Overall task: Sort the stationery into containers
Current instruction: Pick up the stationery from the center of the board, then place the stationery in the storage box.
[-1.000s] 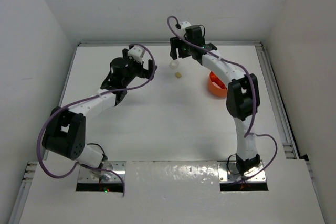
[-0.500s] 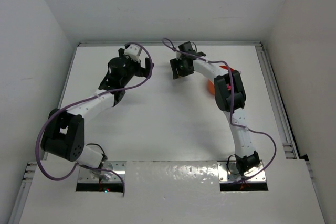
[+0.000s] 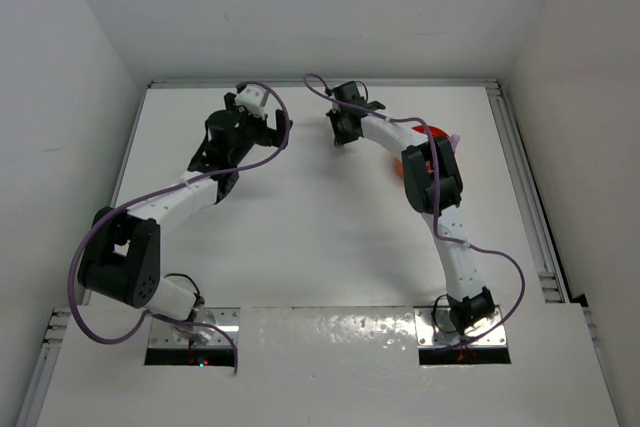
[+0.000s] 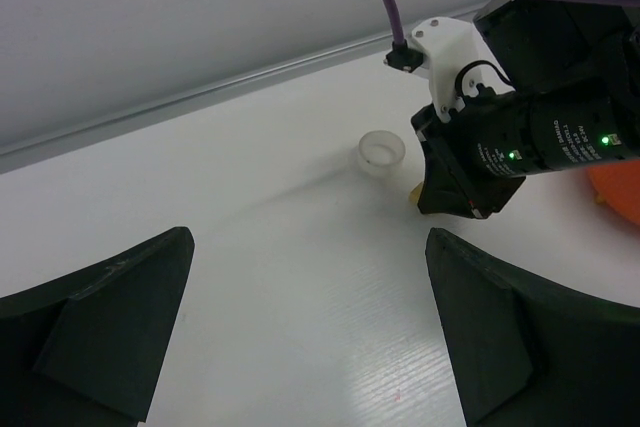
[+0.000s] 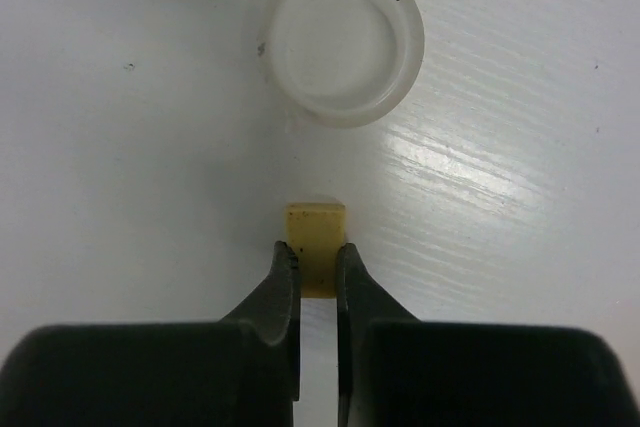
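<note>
In the right wrist view a small tan block lies on the white table, and my right gripper is shut on it, one fingertip pressed to each side. Just beyond the block stands the clear ring, untouched. From above, the right gripper is down at the table's far middle and hides both items. The orange tub sits to its right, mostly covered by the right arm. My left gripper is open and holds nothing. It faces the clear ring and the right gripper's body.
The table's back wall rail runs close behind the ring. A pale pink-lilac piece shows at the tub's far right edge. The left arm stretches across the table's left half.
The right gripper has come down to the table beside the ring, and its jaws have closed on the tan block. The left arm has barely moved.
</note>
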Available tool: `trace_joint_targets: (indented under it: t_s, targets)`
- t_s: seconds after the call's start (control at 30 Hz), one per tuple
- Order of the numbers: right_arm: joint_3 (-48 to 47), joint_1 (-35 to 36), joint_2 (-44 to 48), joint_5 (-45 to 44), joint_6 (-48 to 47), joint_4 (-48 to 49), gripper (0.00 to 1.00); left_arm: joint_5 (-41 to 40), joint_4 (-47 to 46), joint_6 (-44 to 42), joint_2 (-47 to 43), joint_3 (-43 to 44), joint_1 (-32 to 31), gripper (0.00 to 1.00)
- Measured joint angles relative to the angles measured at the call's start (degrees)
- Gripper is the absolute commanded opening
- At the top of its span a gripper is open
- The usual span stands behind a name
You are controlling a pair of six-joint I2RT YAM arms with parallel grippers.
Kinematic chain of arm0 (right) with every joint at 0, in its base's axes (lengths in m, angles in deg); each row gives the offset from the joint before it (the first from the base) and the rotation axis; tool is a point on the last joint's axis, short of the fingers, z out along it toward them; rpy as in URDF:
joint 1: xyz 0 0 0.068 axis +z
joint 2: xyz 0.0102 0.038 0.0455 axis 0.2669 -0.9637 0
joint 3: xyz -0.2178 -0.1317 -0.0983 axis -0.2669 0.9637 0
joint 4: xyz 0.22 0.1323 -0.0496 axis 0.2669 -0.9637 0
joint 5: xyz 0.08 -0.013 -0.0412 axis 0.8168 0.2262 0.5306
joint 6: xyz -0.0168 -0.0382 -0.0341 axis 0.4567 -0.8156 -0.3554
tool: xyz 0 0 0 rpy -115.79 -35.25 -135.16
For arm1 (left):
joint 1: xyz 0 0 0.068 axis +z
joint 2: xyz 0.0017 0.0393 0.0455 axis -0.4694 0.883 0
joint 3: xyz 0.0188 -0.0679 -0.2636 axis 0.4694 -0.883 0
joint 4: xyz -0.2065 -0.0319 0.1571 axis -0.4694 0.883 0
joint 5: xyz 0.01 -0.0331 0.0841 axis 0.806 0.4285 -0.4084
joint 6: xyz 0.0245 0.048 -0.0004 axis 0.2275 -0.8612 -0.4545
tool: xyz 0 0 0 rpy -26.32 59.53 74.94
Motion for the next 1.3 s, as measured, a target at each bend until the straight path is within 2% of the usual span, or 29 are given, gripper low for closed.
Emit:
trace_joint_targets:
  t_s: [0.17,0.23,0.4,0.47,0.57,0.87,1.03,1.3]
  targets:
    - [2.3,0.5,1.5,0.2,-0.2,1.1,0.00,0.0,-0.6,0.2,0.0,0.0,0.0,1.00]
    - [6.4,0.8,4.7,-0.5,0.5,1.5,0.00,-0.2,-0.8,0.3,0.0,0.0,0.0,1.00]
    - [23.0,1.0,22.5,-8.0,5.1,7.7,0.00,-0.7,-1.6,1.1,0.0,-0.2,0.0,1.00]
    - [25.5,0.2,29.0,-12.4,6.6,9.3,0.00,-0.8,-2.1,1.4,0.0,-0.7,0.0,1.00]
    - [25.5,-2.2,34.0,-18.3,8.9,12.5,0.00,-0.9,-2.4,1.6,0.0,-1.4,0.0,1.00]
    - [30.9,-7.6,34.5,-28.2,16.5,13.4,0.00,-1.1,-3.1,1.7,0.0,-1.8,0.0,1.00]
    - [34.8,-7.6,34.5,-29.2,20.9,13.9,0.00,-1.5,-3.2,2.0,0.0,-1.8,0.0,1.00]
    - [35.7,-8.0,33.8,-30.5,26.3,13.7,0.01,-1.7,-3.2,2.8,0.0,-1.8,0.0,1.00]
